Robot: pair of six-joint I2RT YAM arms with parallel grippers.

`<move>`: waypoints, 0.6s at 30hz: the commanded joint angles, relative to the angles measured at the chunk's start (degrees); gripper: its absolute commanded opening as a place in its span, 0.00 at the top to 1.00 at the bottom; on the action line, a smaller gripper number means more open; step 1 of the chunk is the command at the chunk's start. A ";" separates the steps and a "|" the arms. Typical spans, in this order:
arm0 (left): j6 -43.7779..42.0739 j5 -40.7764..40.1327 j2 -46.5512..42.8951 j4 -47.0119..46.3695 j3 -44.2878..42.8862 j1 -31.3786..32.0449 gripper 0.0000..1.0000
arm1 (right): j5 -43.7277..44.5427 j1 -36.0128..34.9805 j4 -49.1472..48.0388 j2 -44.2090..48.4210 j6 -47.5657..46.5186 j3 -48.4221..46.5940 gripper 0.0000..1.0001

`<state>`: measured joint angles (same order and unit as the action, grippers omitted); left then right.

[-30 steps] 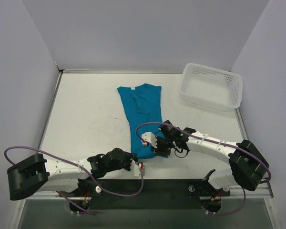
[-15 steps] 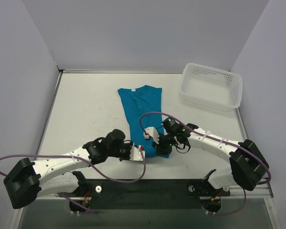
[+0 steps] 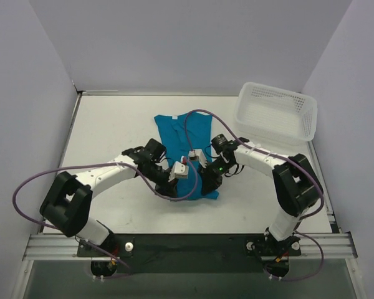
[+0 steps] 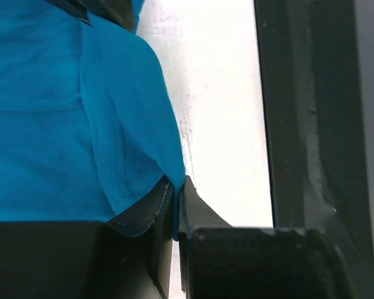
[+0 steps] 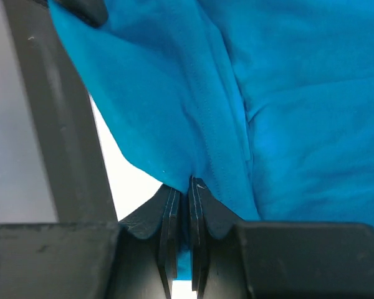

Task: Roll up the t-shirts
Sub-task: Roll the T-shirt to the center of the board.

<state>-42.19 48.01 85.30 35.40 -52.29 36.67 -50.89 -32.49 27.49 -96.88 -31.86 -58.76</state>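
**Item record: 1 t-shirt, 2 grippers closed on it**

1. Table (image 3: 112, 137): white top, which you saw from above with both arms reaching in over it.
2. Left gripper (image 3: 176, 176): at the t-shirt's left edge, near its near end. In your left wrist view the 2 fingers (image 4: 202, 218) were pressed together with a fold of teal cloth pinched between them.
3. T-shirt (image 3: 184, 132): teal-blue, folded into a long narrow strip at the middle of the table, collar end far from the arm bases, near end gathered between the 2 grippers.
4. Right gripper (image 3: 207, 177): at the t-shirt's right edge, level with the left one. Your right wrist view showed its jaws clamped on a bunched seam of the cloth.
5. Basket (image 3: 271, 132): white, perforated, at the far right corner, well apart from the t-shirt.
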 commanded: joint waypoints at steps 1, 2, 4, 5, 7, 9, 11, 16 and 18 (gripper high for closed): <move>-14.73 10.61 7.41 20.20 -10.35 -3.00 1.00 | -8.95 2.43 17.49 -6.98 -9.78 -7.14 0.96; -17.46 10.88 11.26 23.63 -14.81 -3.61 1.00 | -9.92 2.78 19.86 -8.31 -11.54 -9.85 0.96; -24.93 11.49 15.32 33.13 -18.97 -5.37 1.00 | -10.45 3.22 26.02 -11.21 -16.82 -12.07 0.96; -27.13 11.93 19.08 35.94 -21.16 -5.90 1.00 | -11.41 3.48 28.56 -12.01 -17.88 -13.73 0.96; -33.11 12.28 22.53 43.50 -26.53 -7.39 1.00 | -12.38 3.66 32.44 -14.90 -22.62 -15.93 0.96; -36.80 12.28 26.22 47.98 -30.04 -8.27 1.00 | -13.17 3.92 37.36 -17.19 -24.74 -19.35 0.95; -38.57 12.11 28.51 49.76 -31.29 -8.71 1.00 | -13.62 4.36 40.09 -20.01 -25.89 -21.21 0.95; -40.60 12.20 30.80 52.58 -32.08 -9.94 1.00 | -15.02 6.39 43.08 -25.36 -25.45 -26.56 0.94; -39.64 12.28 31.86 52.23 -32.17 -10.21 1.00 | -15.37 6.47 46.24 -27.21 -26.85 -28.50 0.94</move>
<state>-78.02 57.69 115.85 73.54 -82.15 27.29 -62.67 -26.98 63.09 -121.30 -54.89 -82.91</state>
